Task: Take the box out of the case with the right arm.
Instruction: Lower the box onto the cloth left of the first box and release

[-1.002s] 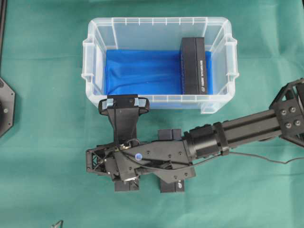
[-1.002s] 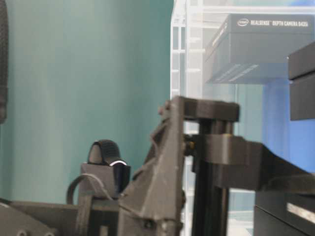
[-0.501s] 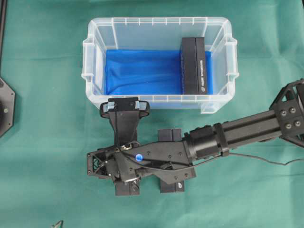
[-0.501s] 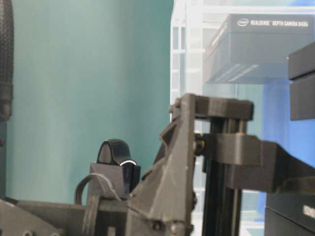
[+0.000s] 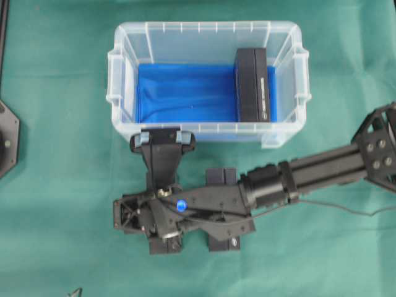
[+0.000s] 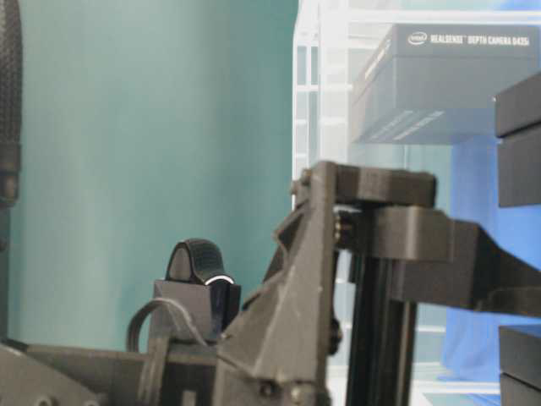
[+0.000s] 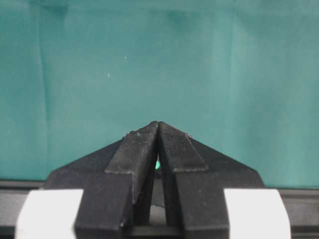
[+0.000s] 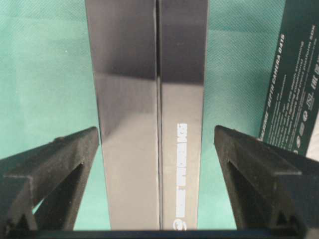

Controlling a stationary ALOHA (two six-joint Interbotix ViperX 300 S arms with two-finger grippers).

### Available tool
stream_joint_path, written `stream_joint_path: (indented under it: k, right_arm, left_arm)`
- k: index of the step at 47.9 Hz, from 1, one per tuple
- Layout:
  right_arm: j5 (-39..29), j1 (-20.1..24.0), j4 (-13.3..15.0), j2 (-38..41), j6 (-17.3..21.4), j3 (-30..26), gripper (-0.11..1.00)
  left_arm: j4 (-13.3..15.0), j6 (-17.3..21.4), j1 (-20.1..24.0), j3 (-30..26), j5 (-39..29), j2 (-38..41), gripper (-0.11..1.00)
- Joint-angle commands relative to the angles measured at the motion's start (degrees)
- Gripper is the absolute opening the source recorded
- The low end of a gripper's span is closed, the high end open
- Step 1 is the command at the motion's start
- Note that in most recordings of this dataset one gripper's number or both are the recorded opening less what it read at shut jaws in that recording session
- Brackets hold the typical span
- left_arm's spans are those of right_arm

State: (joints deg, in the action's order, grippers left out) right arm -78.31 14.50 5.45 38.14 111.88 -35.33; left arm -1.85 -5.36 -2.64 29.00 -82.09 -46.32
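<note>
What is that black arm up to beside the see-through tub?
The all-black right arm reaches over the green cloth, just outside the clear plastic tub with the blue lining. Its gripper stands open astride a long black box lying on the cloth, jaws clear of both sides. A second black box lies beside it, and one more is in the tub.

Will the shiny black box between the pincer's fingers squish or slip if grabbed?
The box probably won't squish: its edges look straight and stiff. It might slip a bit, since its faces are glossy and reflect light. Flat sides mean it likely won't roll.
</note>
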Motion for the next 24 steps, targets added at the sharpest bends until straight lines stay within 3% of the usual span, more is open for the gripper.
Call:
stream_joint_path:
  k: [1, 12, 24]
  right_arm:
    - [0.1, 0.2, 0.0, -3.0, 0.0, -0.7, 0.90]
    - [-3.1, 0.1, 0.8, -5.4, 0.0, -1.9, 0.90]
    - [-11.2, 0.1, 3.3, -6.8, -1.1, -8.4, 0.90]
  left_arm:
    - [-0.2, 0.1, 0.2, -1.3, 0.3, 0.4, 0.00]
    - [-0.3, 0.1, 0.2, -1.3, 0.3, 0.4, 0.00]
    - [-0.2, 0.1, 0.2, -1.3, 0.3, 0.3, 0.00]
